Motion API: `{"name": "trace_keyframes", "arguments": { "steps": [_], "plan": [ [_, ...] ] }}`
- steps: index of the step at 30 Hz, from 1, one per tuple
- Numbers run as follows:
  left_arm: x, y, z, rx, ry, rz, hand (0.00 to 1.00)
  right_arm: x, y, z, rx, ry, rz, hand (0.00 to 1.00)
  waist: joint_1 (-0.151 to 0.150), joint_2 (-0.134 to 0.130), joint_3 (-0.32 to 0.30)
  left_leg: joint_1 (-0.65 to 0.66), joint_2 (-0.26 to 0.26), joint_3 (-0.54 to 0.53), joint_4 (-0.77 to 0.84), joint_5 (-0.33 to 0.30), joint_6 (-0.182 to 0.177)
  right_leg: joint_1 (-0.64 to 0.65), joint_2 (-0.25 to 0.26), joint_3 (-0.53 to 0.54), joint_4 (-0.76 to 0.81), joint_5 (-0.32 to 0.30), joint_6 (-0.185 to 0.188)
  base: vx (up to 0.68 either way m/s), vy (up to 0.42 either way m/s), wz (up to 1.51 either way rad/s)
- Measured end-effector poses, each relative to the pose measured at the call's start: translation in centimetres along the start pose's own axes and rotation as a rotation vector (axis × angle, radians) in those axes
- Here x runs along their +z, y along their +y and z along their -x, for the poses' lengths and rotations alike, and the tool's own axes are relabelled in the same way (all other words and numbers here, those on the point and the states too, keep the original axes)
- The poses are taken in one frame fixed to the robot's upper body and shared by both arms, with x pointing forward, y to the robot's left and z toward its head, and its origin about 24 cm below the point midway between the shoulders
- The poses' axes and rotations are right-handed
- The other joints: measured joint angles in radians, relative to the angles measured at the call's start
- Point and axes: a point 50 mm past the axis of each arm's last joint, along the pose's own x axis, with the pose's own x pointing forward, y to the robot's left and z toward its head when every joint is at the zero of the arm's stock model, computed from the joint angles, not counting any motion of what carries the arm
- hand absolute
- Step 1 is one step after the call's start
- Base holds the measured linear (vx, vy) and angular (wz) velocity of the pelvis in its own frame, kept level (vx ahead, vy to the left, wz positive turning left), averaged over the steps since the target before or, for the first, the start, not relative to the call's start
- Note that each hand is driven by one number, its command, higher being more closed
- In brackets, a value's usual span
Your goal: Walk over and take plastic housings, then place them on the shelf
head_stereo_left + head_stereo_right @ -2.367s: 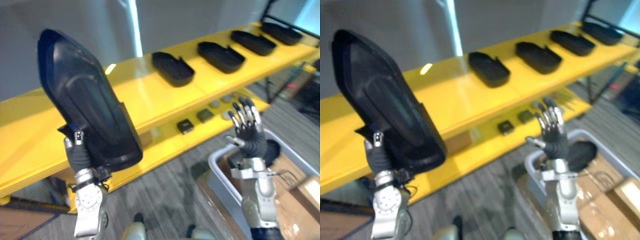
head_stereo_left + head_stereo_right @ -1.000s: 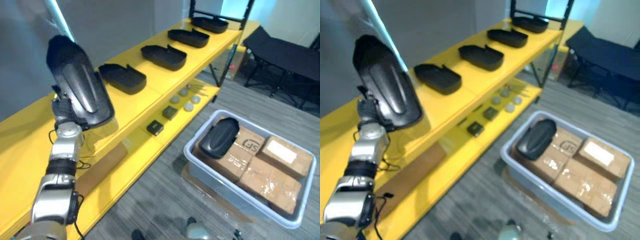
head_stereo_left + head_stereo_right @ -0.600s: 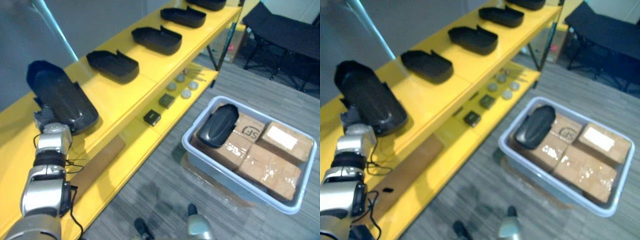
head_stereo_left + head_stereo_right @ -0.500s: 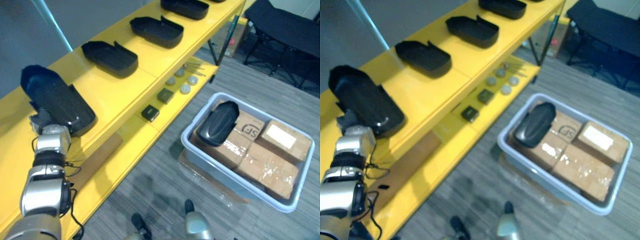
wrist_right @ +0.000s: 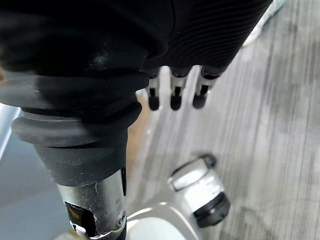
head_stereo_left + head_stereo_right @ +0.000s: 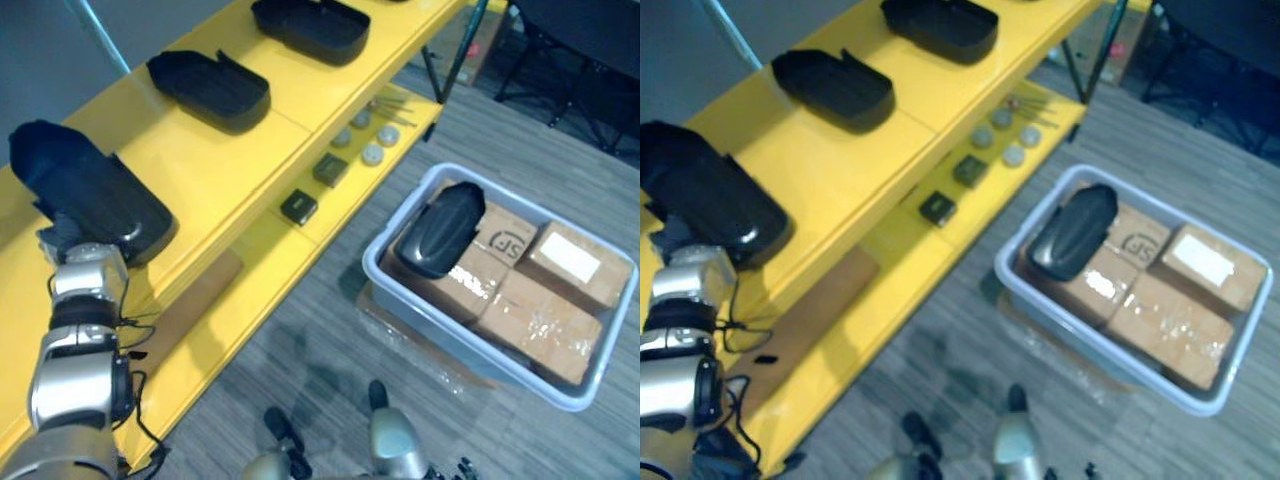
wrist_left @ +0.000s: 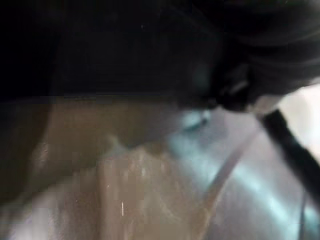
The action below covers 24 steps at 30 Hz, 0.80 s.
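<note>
Setting: a yellow two-tier shelf runs at a slant across the head views, standing on a grey striped floor
Left hand: the left hand reaches up to the front edge of the top tier at the shelf's left end, its dark cover tucked against the near end of the nearest housing; its fingers are hidden behind that housing, so it cannot be told whether they are spread or clamped on it
Nearest housing: a long black plastic shell, at the top tier close to the front edge and touching the left hand
Right hand: the right hand, seen from its own wrist camera, hangs over the floor with its fingers straight and loosely side by side, holding nothing
Rest of the top tier: a second housing and a third housing lie hollow side up further along the shelf, each well apart from the next
Lower tier: two small black square parts and a cluster of grey round discs lie towards the far end, with a brown cardboard sheet nearer the left arm
Tub: a grey tub sits on the floor just beside the shelf, packed with brown cardboard boxes
Tub housing: one more black housing, the tub housing, rests on top of the boxes at the end of the tub nearest the shelf
</note>
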Motion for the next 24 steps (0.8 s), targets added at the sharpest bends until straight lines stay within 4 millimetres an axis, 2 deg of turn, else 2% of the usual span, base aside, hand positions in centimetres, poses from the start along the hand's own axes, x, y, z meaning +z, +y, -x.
{"name": "trace_keyframes", "arguments": {
  "steps": [7, 12, 17, 22, 24],
  "plan": [
    [1.0, 0.2, 0.0, 0.033, -0.012, 0.045, 0.00, 0.1, 0.0, 0.0, -0.007, -0.011, -0.001, 0.00, -0.001, 0.003, 0.008, 0.002, -0.001, 0.001, 0.000, 0.000, 0.000, -0.004, 0.000, 0.007, 0.009, 0.002, 0.003, 0.04, 0.009, -0.01],
    [1.7, 0.3, 0.1, 0.059, -0.045, 0.101, 0.00, 0.4, -0.1, -0.1, -0.025, -0.030, -0.037, 0.00, -0.001, 0.002, 0.046, 0.004, -0.001, 0.000, 0.000, 0.000, 0.000, -0.002, 0.000, 0.007, 0.012, -0.002, 0.002, 0.00, 0.000, 0.00],
    [1.8, 0.5, 0.1, 0.116, -0.042, 0.118, 0.00, 0.4, -0.1, -0.1, -0.034, -0.027, -0.066, 0.00, -0.002, 0.002, 0.047, 0.006, -0.001, 0.000, 0.000, 0.000, 0.000, -0.001, 0.000, 0.007, 0.012, -0.002, 0.002, 0.02, 0.005, 0.00],
    [2.6, 0.9, 0.3, 0.183, -0.055, 0.231, 0.00, 0.9, 0.1, 0.1, -0.097, -0.104, -0.037, 0.00, 0.000, 0.002, 0.047, 0.021, -0.001, 0.001, 0.000, -0.001, 0.000, 0.014, 0.000, 0.007, 0.010, -0.002, 0.002, 0.02, 0.012, -0.01],
    [3.8, 1.5, 0.5, 0.218, -0.083, 0.331, 0.00, 1.8, 0.2, 0.2, -0.136, -0.174, -0.031, 0.00, 0.001, 0.002, 0.046, 0.028, -0.001, 0.000, 0.000, -0.002, 0.000, 0.024, 0.000, 0.006, 0.006, -0.002, 0.002, 0.00, 0.000, 0.00]
  ]
}}
